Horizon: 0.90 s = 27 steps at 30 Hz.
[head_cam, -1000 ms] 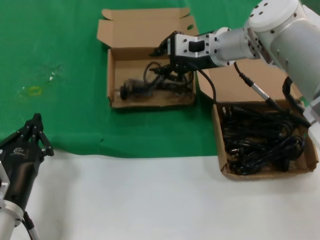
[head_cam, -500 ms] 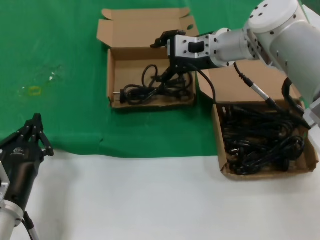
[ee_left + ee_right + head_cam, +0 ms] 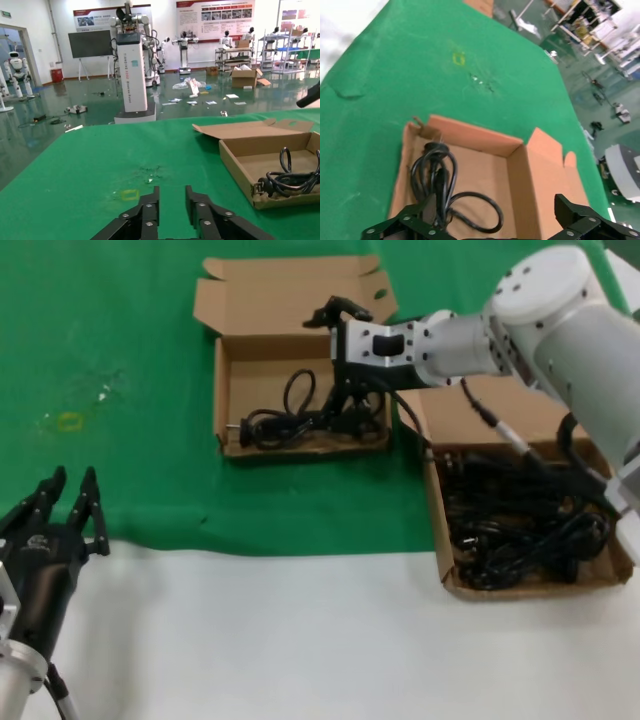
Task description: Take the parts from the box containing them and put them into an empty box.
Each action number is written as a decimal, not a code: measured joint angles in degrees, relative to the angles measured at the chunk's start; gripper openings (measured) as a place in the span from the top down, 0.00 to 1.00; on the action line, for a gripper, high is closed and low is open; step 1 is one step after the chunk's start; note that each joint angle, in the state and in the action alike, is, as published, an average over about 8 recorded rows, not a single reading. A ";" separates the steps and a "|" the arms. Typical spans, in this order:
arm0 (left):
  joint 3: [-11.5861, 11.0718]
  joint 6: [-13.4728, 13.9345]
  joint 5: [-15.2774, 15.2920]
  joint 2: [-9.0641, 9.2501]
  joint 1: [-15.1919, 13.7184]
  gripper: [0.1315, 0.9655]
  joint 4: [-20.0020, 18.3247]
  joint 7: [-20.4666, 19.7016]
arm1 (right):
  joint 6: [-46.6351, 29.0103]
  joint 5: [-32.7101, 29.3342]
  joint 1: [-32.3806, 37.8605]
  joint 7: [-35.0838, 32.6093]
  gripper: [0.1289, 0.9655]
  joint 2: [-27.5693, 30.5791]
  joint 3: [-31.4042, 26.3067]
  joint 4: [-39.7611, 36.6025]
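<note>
Cord [image 3: 300, 420] in box [image 3: 232, 392], right claw [image 3: 345, 350] open above

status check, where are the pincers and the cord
Right pincer open over the far box, nothing held. One power cord lying loose inside it; the rest piled in the near box. Left pincer open, off to the side. Nothing in the way.

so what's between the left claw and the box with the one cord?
Only bare green cloth between the left claw and that box, per the left wrist view.
</note>
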 joint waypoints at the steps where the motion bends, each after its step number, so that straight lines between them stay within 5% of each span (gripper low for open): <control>1: 0.00 0.00 0.00 0.00 0.00 0.89 0.00 0.00 | 0.39 0.03 -0.76 0.36 0.25 0.16 0.42 0.81; 7: 0.00 0.00 0.00 0.00 0.00 0.86 0.00 0.00 | 3.26 0.24 -6.37 3.02 0.12 1.31 3.49 6.66; 27: 0.00 0.00 0.00 0.00 0.00 0.35 0.00 0.00 | 14.71 1.07 -28.63 13.50 0.00 5.86 15.75 30.08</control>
